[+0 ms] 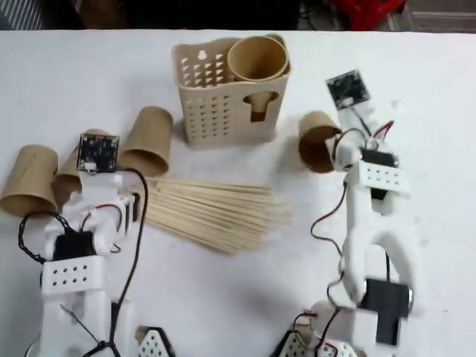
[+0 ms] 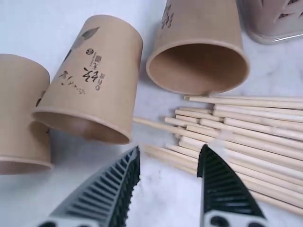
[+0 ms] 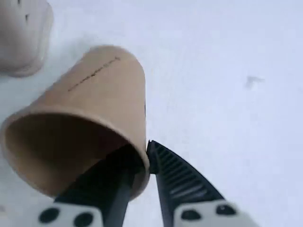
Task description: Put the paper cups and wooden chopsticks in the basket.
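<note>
Basket (image 1: 216, 111) stands upright at the upper centre of the high view, on the white table (image 1: 431, 82). An inner cup (image 1: 258, 58) stands upright in its right part.

Chopsticks (image 1: 216, 208) lie in a loose fanned bundle at centre frame, below the basket and apart from it.

Three cups lie on their sides at the left, mouths toward the lower edge. They are the far-left cup (image 1: 30, 178), the middle cup (image 1: 67, 175), partly hidden under the left arm, and the third cup (image 1: 149, 141), nearest the basket.

The right cup (image 1: 318, 140) lies on its side just right of the basket.

The right gripper (image 3: 144, 153) is clamped on the right cup's rim, one finger inside the mouth and the other on the outer wall.

The left gripper (image 2: 168, 156) hangs with its fingers apart over the chopsticks' ends, beside the middle cup's mouth, holding nothing.
</note>
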`<action>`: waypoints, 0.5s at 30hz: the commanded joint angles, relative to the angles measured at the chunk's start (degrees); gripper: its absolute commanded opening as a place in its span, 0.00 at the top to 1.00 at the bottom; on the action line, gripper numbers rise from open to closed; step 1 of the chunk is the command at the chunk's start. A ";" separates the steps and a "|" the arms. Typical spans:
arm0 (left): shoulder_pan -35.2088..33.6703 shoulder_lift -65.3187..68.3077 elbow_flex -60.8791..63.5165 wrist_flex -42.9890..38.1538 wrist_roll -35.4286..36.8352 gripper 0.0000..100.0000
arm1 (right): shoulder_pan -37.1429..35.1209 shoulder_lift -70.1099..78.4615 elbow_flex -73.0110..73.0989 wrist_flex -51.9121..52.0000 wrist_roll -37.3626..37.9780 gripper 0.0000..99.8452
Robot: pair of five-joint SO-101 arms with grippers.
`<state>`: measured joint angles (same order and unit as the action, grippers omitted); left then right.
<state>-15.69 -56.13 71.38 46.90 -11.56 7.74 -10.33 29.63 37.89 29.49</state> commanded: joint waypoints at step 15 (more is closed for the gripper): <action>-0.04 -1.10 0.79 -3.96 0.79 0.79 | -9.01 -18.95 -40.00 27.56 -20.66 0.99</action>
<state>-15.69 -56.13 72.44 44.09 -11.56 2.81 -27.12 -2.20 64.79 12.44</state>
